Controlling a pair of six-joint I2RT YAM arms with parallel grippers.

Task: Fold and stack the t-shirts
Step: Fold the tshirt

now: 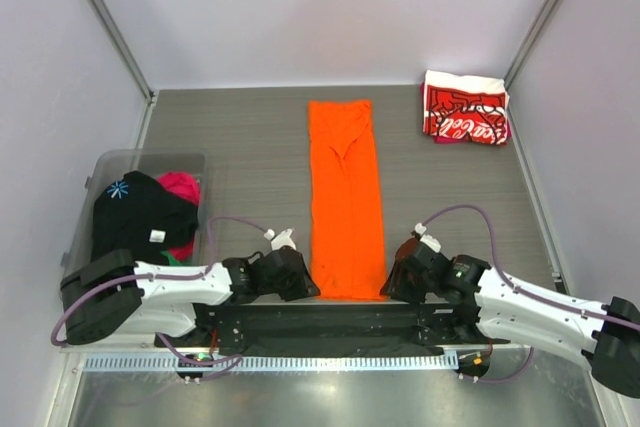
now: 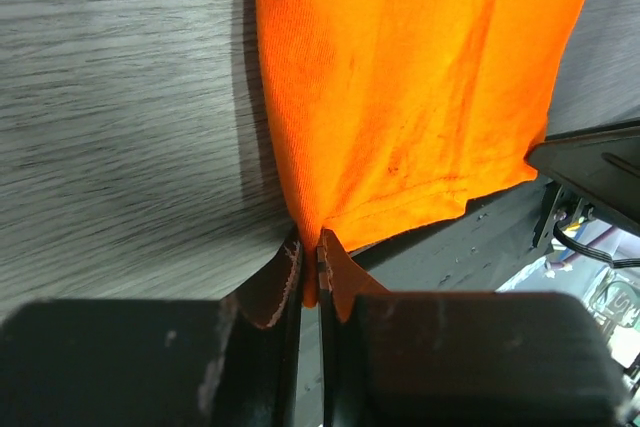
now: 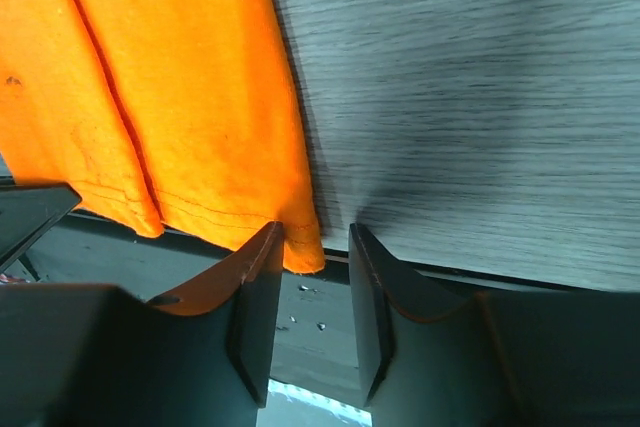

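The plain orange t-shirt [image 1: 345, 197] lies as a long narrow strip down the middle of the table, its hem at the near edge. My left gripper [image 1: 300, 282] is shut on the hem's near left corner; the left wrist view shows the orange cloth [image 2: 400, 97] pinched between the fingers [image 2: 340, 272]. My right gripper [image 1: 395, 277] is open at the near right corner; the right wrist view shows that corner [image 3: 300, 242] hanging between the open fingers [image 3: 262, 277]. The red-and-white Coca-Cola t-shirt [image 1: 465, 109] lies folded at the far right.
A clear bin [image 1: 190, 162] at the left holds a black t-shirt [image 1: 140, 212] and a pink one [image 1: 183, 187]. A black bar [image 1: 320, 322] runs along the table's near edge between the arm bases. Walls close in the table on three sides.
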